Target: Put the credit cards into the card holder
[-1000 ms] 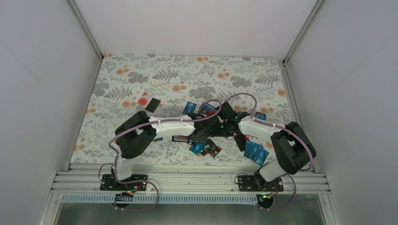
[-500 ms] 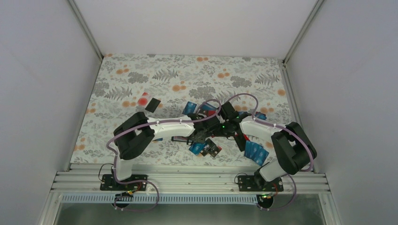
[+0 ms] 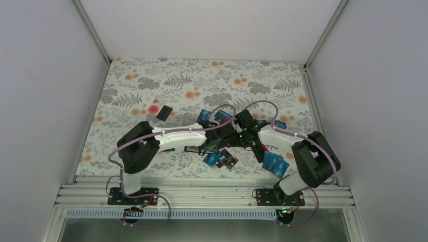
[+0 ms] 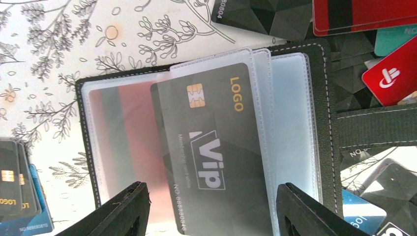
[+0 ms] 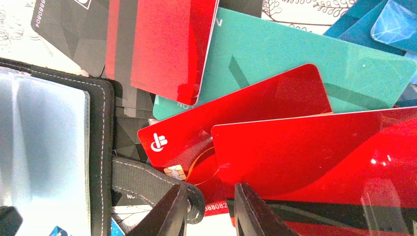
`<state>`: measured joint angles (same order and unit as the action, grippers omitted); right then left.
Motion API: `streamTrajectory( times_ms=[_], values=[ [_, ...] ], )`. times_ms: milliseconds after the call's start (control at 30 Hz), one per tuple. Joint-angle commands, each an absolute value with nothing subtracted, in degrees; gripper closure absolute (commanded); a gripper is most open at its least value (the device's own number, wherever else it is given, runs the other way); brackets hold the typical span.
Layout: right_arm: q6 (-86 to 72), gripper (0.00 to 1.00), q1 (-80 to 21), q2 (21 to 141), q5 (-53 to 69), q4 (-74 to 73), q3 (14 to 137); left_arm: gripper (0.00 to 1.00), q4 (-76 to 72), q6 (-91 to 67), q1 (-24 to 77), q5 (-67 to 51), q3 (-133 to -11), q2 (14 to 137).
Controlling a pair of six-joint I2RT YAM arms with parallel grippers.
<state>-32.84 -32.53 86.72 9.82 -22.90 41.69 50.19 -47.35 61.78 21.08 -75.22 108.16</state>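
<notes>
The task is looking early, by my judgement. The card holder (image 4: 327, 98) is lying open on the bench (image 3: 151, 75), close to the near edge and a little right of its middle, under both wrists. One black VIP card (image 4: 216, 147) is sitting in a clear sleeve, perhaps not fully home, and a red card (image 4: 123, 142) is showing through the sleeve beside it, so two seem filed.

Most of the credit cards are waiting loose:
- red cards (image 5: 305, 152) and a teal card (image 5: 305, 64) are overlapping just beside the holder's strap (image 5: 142, 179);
- a blue stack (image 3: 275, 164) is lying toward the near right corner;
- black cards (image 4: 12, 182) are lying on the holder's other side.

The left jaws are standing wide, one on each side of the VIP card's near end, pinching nothing that I can see. The right jaws are standing almost together over the strap's tip and a red card. Whether they are gripping either, I cannot tell.
</notes>
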Motion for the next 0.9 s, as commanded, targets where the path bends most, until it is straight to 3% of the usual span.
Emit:
streamTrajectory(
  times_ms=[0, 333, 867],
  values=[
    [-32.03, 0.74, -32.02, 86.44, 9.58, -22.32, 40.7, 0.36, 52.04, -48.72, 61.81, 23.75, -76.44, 105.23],
    [-31.99, 0.75, -32.02, 87.22, 9.94, -22.17, 40.86, 0.4, 54.32, -50.48, 60.8, 26.15, -74.62, 101.41],
    [-31.99, 0.77, -32.04, 89.41, 10.81, -22.36, 42.42, 0.44, 51.03, -51.29, 53.87, 26.65, -60.12, 90.93]
  ],
)
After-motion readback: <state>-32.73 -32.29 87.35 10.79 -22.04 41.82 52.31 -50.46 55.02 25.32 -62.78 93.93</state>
